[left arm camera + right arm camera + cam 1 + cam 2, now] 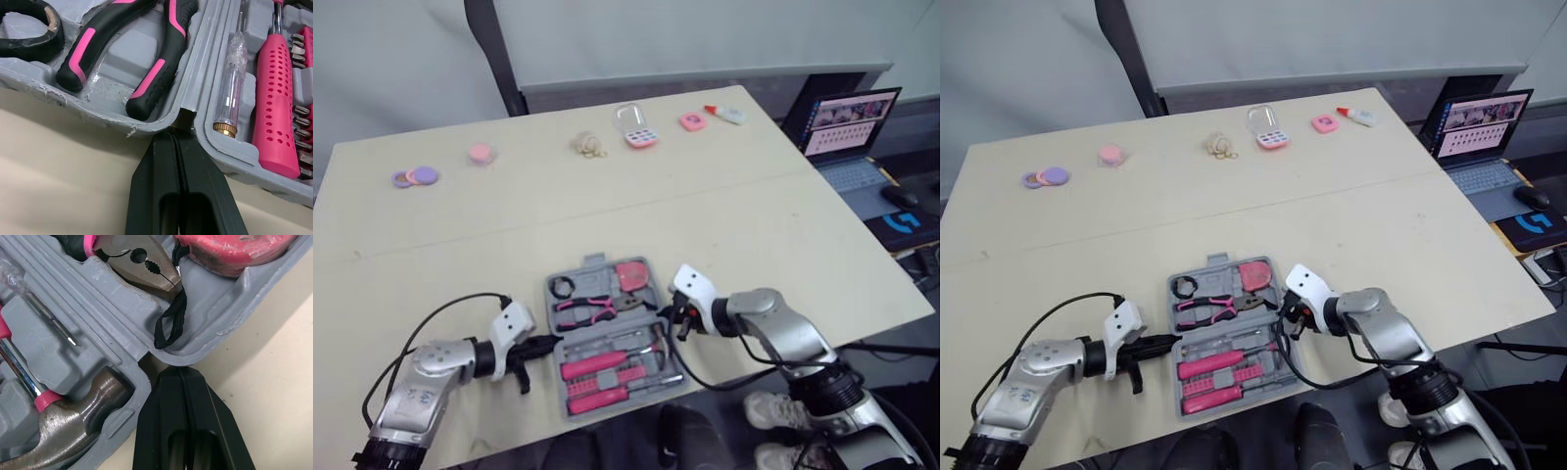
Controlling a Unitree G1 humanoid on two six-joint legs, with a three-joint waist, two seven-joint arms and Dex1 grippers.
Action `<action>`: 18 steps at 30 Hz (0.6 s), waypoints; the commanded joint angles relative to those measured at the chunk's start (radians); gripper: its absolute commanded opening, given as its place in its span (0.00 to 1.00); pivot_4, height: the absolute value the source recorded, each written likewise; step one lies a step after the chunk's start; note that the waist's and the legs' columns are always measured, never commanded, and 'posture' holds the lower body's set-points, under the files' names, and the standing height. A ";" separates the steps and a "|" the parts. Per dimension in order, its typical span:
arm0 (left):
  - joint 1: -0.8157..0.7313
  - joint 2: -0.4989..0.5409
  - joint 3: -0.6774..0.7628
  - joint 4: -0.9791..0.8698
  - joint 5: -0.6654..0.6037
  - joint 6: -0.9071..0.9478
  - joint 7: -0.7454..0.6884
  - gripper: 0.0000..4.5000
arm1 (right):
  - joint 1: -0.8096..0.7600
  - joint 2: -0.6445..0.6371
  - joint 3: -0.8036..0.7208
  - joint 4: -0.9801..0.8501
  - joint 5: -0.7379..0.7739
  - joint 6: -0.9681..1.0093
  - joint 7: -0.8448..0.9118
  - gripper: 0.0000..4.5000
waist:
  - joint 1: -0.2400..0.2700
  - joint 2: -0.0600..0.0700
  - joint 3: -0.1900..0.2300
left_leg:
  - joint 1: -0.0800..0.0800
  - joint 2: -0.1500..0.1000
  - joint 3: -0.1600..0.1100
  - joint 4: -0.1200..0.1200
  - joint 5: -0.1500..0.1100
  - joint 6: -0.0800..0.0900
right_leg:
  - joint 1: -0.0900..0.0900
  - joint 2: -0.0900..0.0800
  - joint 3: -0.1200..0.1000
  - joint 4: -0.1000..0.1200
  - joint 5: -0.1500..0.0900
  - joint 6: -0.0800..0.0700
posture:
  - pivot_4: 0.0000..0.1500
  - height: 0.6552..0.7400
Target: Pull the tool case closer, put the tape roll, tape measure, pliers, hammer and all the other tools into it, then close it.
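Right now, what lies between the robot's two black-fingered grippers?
The open grey plastic tool case, between left gripper and right gripper, in the left eye view.

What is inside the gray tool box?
The open tool case holds a black tape roll, pink-and-black pliers, a pink tape measure, a hammer and pink-handled screwdrivers. Anything lying beneath those tools is covered.

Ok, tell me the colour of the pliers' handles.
Pliers: black with pink stripes, clearest in left wrist view.
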State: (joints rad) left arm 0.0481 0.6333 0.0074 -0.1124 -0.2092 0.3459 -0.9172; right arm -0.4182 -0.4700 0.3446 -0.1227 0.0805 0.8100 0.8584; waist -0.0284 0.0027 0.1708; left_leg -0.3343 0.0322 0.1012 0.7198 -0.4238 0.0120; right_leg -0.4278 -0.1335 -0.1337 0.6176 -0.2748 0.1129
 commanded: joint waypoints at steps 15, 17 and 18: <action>0.045 -0.001 -0.032 -0.037 -0.012 0.004 -0.003 0.00 | 0.025 0.024 0.025 -0.081 0.039 0.020 0.006 0.01 | 0.000 0.000 0.000 | 0.000 0.000 -0.004 0.000 0.000 0.000 | 0.000 0.000 0.000 0.000 0.000 0.000 | 1.00 0.87; 0.048 -0.001 -0.033 -0.040 -0.012 0.005 -0.001 0.00 | 0.024 0.025 0.025 -0.080 0.038 0.020 0.006 0.01 | 0.000 0.000 0.000 | 0.000 0.000 -0.004 0.000 0.000 0.000 | 0.000 0.000 0.000 0.000 0.000 0.000 | 1.00 0.87; 0.049 -0.001 -0.033 -0.041 -0.012 0.006 -0.001 0.00 | 0.023 0.025 0.025 -0.079 0.038 0.019 0.006 0.01 | 0.000 0.000 0.000 | 0.000 0.000 -0.005 0.000 0.000 0.000 | 0.000 0.000 0.000 0.000 0.000 0.000 | 1.00 0.87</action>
State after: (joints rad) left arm 0.0756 0.6345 0.0129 -0.1323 -0.2160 0.3474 -0.9069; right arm -0.3996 -0.4686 0.3450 -0.1533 0.0808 0.8333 0.8563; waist -0.0286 0.0028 0.1708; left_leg -0.3343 0.0322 0.0960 0.7197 -0.4239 0.0120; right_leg -0.4279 -0.1335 -0.1335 0.6175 -0.2749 0.1128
